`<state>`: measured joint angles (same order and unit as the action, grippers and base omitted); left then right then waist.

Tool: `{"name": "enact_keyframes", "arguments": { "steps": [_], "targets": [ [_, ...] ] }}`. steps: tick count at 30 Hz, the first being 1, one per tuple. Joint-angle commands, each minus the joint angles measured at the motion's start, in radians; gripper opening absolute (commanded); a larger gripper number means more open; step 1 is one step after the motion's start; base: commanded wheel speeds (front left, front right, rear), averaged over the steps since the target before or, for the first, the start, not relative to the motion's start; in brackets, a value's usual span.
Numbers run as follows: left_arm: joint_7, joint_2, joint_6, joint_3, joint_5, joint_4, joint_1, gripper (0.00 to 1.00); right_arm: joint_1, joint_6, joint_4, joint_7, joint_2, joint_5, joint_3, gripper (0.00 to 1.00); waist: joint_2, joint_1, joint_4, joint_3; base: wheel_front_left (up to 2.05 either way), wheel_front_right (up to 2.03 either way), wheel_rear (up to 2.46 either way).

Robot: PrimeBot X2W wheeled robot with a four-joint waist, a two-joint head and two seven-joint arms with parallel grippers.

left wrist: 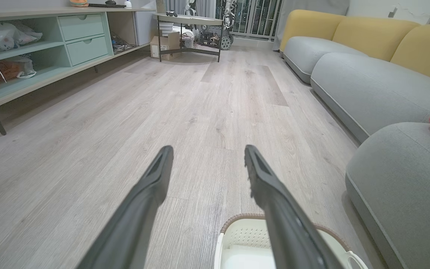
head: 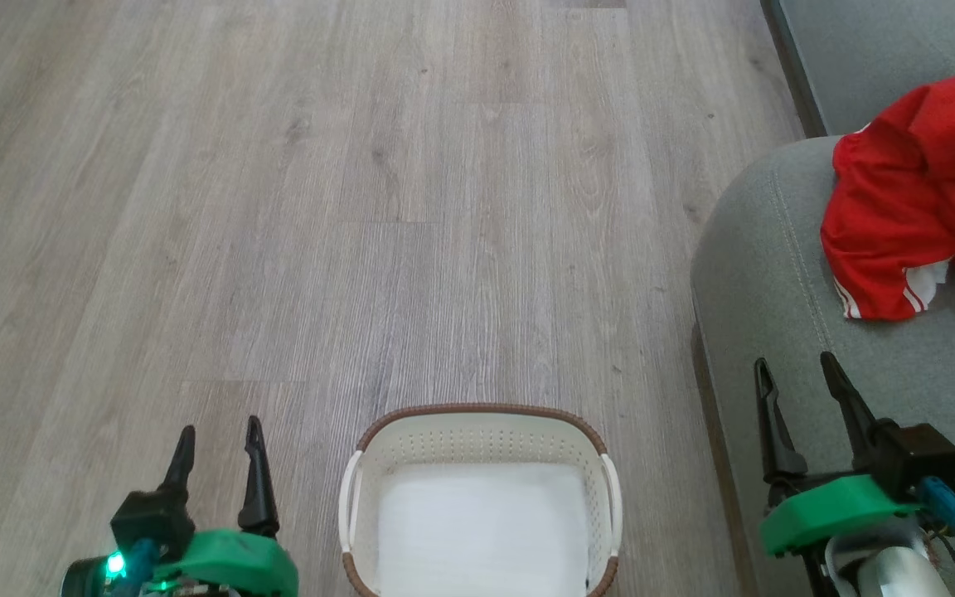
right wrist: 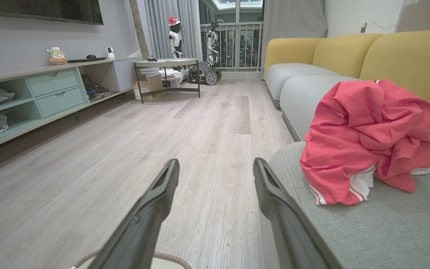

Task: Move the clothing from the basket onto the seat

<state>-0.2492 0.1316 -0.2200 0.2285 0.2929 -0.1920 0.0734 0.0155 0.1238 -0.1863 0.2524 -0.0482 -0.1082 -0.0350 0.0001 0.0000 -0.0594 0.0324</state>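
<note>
Left pincer (head: 220,427) and right pincer (head: 794,361) stand apart, empty. Red clothing (head: 908,199) lies on the seat (head: 759,274), one o'clock from the right pincer; basket (head: 482,409) holds just a liner (head: 477,531).

Soft red clothing (head: 913,199), matt woven-fabric seat (head: 763,274), perforated plastic basket (head: 482,435).

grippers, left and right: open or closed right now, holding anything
Left gripper: open, holding nothing, beside the basket.
Right gripper: open, holding nothing; the clothing lies apart from it on the seat.
</note>
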Motion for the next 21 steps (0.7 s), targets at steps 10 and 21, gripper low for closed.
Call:
{"name": "enact_keyframes", "arguments": {
  "steps": [10,21],
  "targets": [
    [-0.013,-0.004,0.01,-0.046,-0.025,0.025,-0.032,1.0,-0.038,0.007,0.024,0.009,-0.002,0.001,0.008,1.0,-0.0001,0.0,0.001,0.0,0.0,0.0,0.0],
    [0.003,-0.018,0.018,-0.008,-0.031,-0.051,0.025,0.0,0.025,-0.001,-0.084,-0.002,0.001,-0.001,-0.011,0.0,-0.0001,0.0,0.003,0.002,0.0,0.0,0.0]
  ]
}}
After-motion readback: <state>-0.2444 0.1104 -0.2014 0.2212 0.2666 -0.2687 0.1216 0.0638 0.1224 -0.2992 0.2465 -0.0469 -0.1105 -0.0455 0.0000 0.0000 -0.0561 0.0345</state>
